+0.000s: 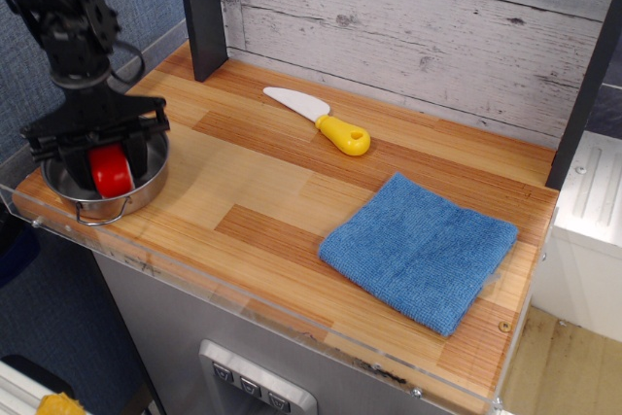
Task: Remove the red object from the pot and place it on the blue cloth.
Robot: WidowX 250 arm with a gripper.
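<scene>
My pincer (pixel 109 164) is clamped on the red object (pixel 111 171), down inside the pot (pixel 146 189). Carry to the blue cloth (pixel 420 252) and release remain.

Glossy red plastic piece (pixel 110 171) between the black matt pincer (pixel 97 157) fingers; shiny steel pot (pixel 136 196) around them; fuzzy blue cloth (pixel 420 250) far to its right on smooth, varnished wooden counter (pixel 262 191).

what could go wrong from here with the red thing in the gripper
The gripper seems closed on the red object inside the pot; the piece is rounded and glossy, so it may slip and fall back in. The fingers sit inside the pot rim, so moving sideways too early could drag the pot toward the near edge. The blue cloth is far across the table.
</scene>
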